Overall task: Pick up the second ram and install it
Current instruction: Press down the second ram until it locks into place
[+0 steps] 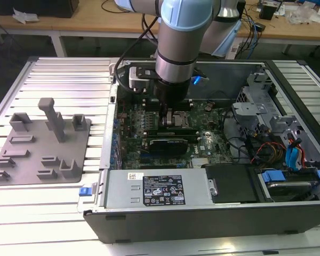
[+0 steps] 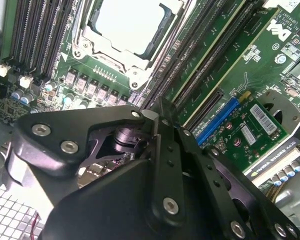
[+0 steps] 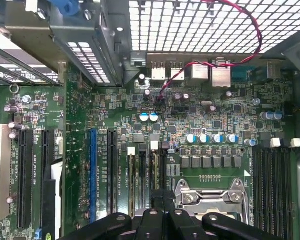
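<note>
Hovering over the motherboard [image 3: 210,120] beside the CPU socket [image 2: 125,25], the gripper [image 2: 157,112] meets the memory slots [image 2: 210,55]; it is shut, but whether on anything cannot be told.

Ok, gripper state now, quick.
Gripper: down inside the computer case, over the motherboard beside the CPU socket; closed; whether on anything cannot be told.

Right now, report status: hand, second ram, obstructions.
Hand low inside the open computer case, over the motherboard beside the CPU socket. Fingers closed, whether holding anything unclear. Second ram not made out. Nothing seen blocking.
</note>
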Tool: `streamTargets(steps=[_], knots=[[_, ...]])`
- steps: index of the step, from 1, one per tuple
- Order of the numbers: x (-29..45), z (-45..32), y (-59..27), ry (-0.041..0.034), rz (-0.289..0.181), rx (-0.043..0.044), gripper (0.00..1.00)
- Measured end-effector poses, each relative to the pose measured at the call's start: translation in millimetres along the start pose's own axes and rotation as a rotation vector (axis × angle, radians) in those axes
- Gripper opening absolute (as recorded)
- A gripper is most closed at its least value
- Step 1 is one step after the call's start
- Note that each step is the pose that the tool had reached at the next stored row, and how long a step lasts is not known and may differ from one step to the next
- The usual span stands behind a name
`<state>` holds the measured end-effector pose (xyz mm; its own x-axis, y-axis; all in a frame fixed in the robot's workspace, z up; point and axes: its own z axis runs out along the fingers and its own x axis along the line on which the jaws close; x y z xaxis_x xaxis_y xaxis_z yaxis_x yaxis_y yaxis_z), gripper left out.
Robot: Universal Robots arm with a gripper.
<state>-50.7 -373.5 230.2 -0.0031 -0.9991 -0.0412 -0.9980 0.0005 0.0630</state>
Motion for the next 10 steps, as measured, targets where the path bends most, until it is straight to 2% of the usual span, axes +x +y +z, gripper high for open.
streamTargets(steps=[8,9,10], knots=[[0.0,1.7,-0.1,-0.0003,0.0,0.0002,0.08],[-0.4,-0.8,-0.1,-0.0022,0.0,0.0014,0.08],[-0.3,-3.2,0.1,-0.0007,0.0,0.0004,0.08]])
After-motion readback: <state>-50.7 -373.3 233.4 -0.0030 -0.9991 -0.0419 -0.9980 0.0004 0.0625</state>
